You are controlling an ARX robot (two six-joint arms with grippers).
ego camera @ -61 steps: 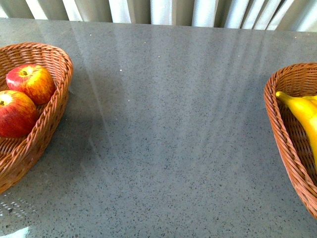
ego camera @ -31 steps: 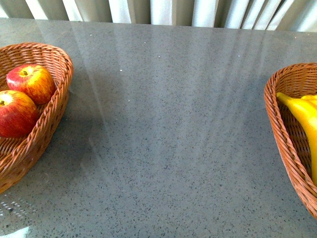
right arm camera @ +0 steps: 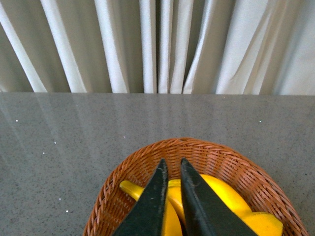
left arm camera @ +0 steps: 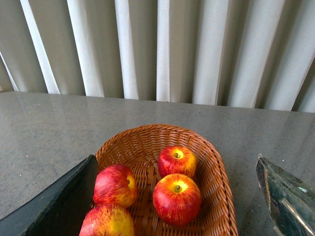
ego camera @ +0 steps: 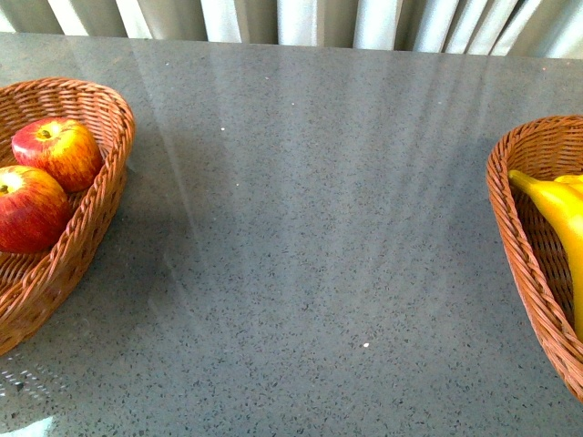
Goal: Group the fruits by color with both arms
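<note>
In the front view, two red apples (ego camera: 56,150) (ego camera: 32,208) lie in a wicker basket (ego camera: 109,182) at the left edge. A yellow banana (ego camera: 557,208) lies in a second wicker basket (ego camera: 510,228) at the right edge. No gripper shows in the front view. In the left wrist view my left gripper (left arm camera: 175,160) is open and empty above the apple basket (left arm camera: 216,167), which holds several apples (left arm camera: 177,199). In the right wrist view my right gripper (right arm camera: 172,162) is slightly open and empty above the basket (right arm camera: 197,145) of bananas (right arm camera: 221,196).
The grey speckled table (ego camera: 310,255) stretches between the two baskets. White curtains (ego camera: 291,18) hang behind the table's far edge.
</note>
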